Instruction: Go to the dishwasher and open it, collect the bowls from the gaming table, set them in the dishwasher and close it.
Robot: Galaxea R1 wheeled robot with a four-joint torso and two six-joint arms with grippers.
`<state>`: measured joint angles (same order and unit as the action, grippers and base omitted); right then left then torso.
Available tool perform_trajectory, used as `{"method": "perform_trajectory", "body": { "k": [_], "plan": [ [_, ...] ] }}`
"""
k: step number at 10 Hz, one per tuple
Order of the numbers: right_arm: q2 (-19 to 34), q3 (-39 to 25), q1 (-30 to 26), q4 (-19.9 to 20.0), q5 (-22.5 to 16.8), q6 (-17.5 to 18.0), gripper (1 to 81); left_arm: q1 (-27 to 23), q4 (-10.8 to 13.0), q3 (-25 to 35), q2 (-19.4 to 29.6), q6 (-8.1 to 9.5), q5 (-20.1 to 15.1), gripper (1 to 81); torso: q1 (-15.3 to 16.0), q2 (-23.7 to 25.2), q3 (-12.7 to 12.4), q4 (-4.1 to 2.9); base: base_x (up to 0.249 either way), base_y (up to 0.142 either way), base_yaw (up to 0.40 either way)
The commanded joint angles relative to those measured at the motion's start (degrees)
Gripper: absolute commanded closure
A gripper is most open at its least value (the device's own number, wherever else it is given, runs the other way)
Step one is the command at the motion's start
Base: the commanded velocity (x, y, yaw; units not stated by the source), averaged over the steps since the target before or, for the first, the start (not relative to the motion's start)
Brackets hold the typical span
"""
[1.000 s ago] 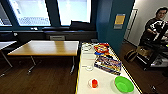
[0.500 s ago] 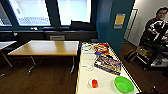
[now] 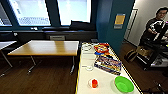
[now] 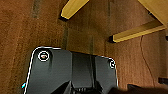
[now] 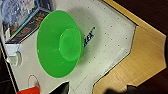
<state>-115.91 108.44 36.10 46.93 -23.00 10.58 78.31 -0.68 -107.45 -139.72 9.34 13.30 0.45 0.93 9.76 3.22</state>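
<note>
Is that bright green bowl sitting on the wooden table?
No, the green bowl rests on the long white-topped table with the yellow edge, near its front end, while the wooden table stands apart to the side.

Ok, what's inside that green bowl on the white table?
The green bowl looks empty; its sunken bottom shows bare. The white table beneath it is covered by the bowl.

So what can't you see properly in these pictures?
- Green bowl: in the head view its near rim sits right at the picture's edge.
- Box: the print on it is too blurred to read.
- Blue word on the white table: the bowl covers its start in the right wrist view.
- Orange thing: too small to name.
- Gripper fingers: can't be made out in either wrist view.
</note>
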Motion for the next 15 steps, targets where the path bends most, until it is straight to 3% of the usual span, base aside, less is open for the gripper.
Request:
{"method": "perform_trajectory", "body": {
  "k": [1,3,6,9,13,15],
  "plan": [
    [2.76,3.17,-8.18,1.67,-1.69,-0.3,1.0,-3.21,0.07,0.75,1.72,0.24,-2.58,1.0,0.0,0.0,0.0,0.0,0.0,0.0,0.0],
    [2.06,6.16,-8.27,1.67,4.02,-0.65,1.0,-3.21,0.07,0.66,1.54,0.24,-2.67,1.0,0.0,0.0,0.0,-0.02,0.0,0.0,0.0],
    [-0.22,9.85,-10.9,1.75,3.23,-0.57,1.0,-3.21,-0.37,-1.09,0.67,0.25,-2.75,1.0,0.0,0.0,0.0,0.0,0.0,0.0,0.0],
    [-3.29,9.68,-13.37,1.85,3.14,-0.39,1.0,-3.21,-0.81,-2.59,0.13,0.24,-2.84,1.0,0.0,0.0,0.0,-0.02,0.0,0.0,0.0],
    [-7.17,10.37,-12.48,1.76,3.84,0.14,1.0,-3.21,-0.81,-4.0,-0.92,0.25,-2.84,1.0,0.0,-0.02,0.04,-0.02,0.0,0.0,0.0],
    [-8.05,14.24,-12.84,1.85,3.32,0.15,1.0,-3.21,-0.81,-4.09,-1.01,0.25,-2.84,1.0,0.0,-0.02,0.06,-0.02,0.0,0.0,0.0]
  ]
}}
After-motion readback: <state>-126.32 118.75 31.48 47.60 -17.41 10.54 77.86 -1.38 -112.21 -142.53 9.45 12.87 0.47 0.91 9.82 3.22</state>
